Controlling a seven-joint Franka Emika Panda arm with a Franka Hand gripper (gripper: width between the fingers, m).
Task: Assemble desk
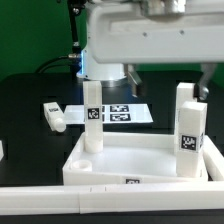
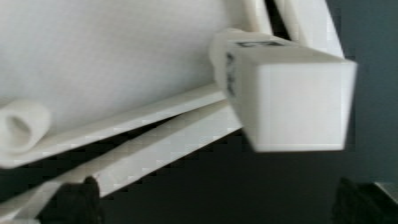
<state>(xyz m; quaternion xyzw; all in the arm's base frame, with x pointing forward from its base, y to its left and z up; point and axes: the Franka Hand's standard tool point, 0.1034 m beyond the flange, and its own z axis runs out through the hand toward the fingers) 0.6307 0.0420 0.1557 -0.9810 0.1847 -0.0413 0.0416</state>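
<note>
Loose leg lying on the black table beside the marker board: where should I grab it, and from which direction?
Grip the loose leg across its narrow sides near mid-length, coming straight down from above. It lies flat on the table, apart from the panel, so the open end effector should straddle it.

Panel (image 1: pixel 130 160): white, with a small black-and-white tag on its front rim. Three upright legs, one at the exterior view's left (image 1: pixel 92 118) and two at its right (image 1: pixel 189 128): white, each bearing a black-and-white square tag. A fourth leg (image 1: pixel 54 115) lying on the table: white, with a dark tag. Table (image 1: pixel 30 100): black. Marker board (image 1: pixel 120 113): white with black-and-white tags. Arm (image 1: pixel 140 35): white. Wrist view: white leg (image 2: pixel 285 100), white panel (image 2: pixel 107 70), dark ground.
</note>
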